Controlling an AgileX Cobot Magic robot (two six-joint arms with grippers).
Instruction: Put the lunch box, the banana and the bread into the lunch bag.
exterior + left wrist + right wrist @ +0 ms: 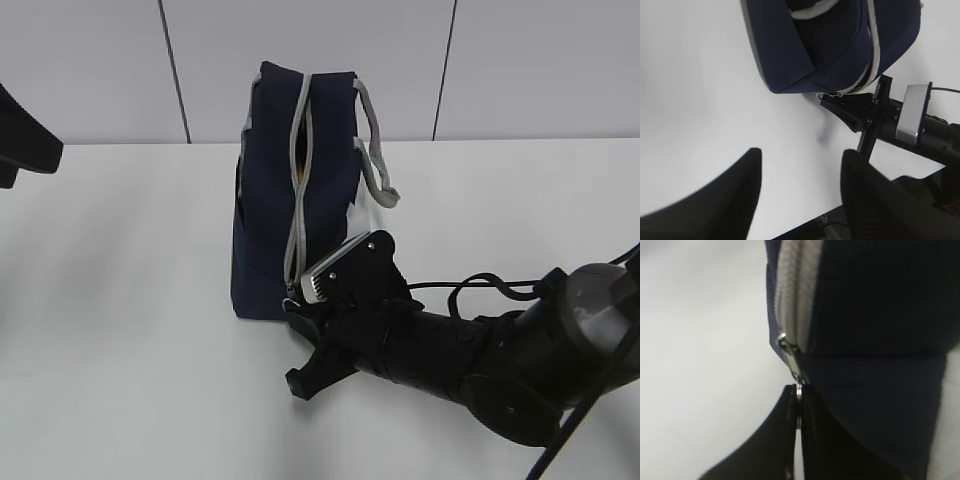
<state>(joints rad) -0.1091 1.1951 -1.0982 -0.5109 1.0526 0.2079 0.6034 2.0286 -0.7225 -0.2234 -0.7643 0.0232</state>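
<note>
1. The right pincer (pixel 300 305) is seen clenched on the small metal ring pull (pixel 799 392) at the zipper's near, low end.
2. The navy blue fabric lunch bag (pixel 270 200) is stood upright on the white bench (pixel 120 300), its grey zipper (pixel 298 200) running from near base to far top.
3. The left pincer (pixel 800 200) is held released, apart from the bag.

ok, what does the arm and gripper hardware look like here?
Right arm: matte black, thick round links, black cables looping beside it, a silver-grey camera module bolted on top. Right gripper: black fingers tapering to thin tips. Left gripper: two broad black fingers, blurred. No markings legible.
</note>
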